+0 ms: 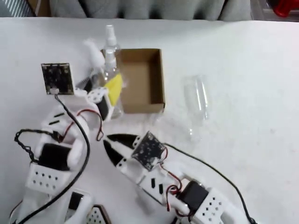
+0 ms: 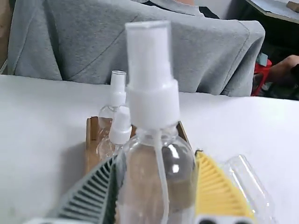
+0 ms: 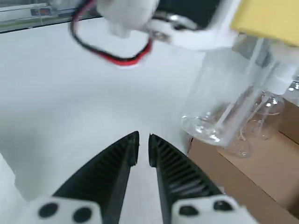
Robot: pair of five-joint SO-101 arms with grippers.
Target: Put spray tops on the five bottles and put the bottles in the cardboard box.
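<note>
Where the held bottle is: the held bottle (image 2: 159, 158) is clamped upright in the left gripper (image 1: 110, 95), its spray top fitted, at the left wall of the cardboard box (image 1: 140, 81).
Left gripper: clenched on the bottle's body, one jaw on each side.
Long axis: vertical, spray top uppermost.
Height: the right wrist view shows the base raised off the table (image 1: 243, 56), near the box's corner. Whether it hangs over the wall or just outside cannot be told.
Bearing of box from left gripper: the open floor of the box lies to the gripper's right, just beside it.
Box contents: two capped bottles (image 2: 120, 130) stand upright, close together, against the far left part.
Governing relation: the bare floor lies right of and nearer than those two. In my judgement the held bottle must shift right, past the wall, and then go down.
Risk: judged moderate, since the bottle's base could catch the wall or knock the standing pair.
Right gripper (image 3: 143, 140): closed to a thin slit, nothing between the jaws. It is low over the table in front of the box, pointing left.
Uncapped bottle (image 1: 198, 98): lies on its side right of the box, apart from it, long axis running near to far.
Nearer arm for that bottle: judged the right, as the box stands between that bottle and the left gripper.
</note>
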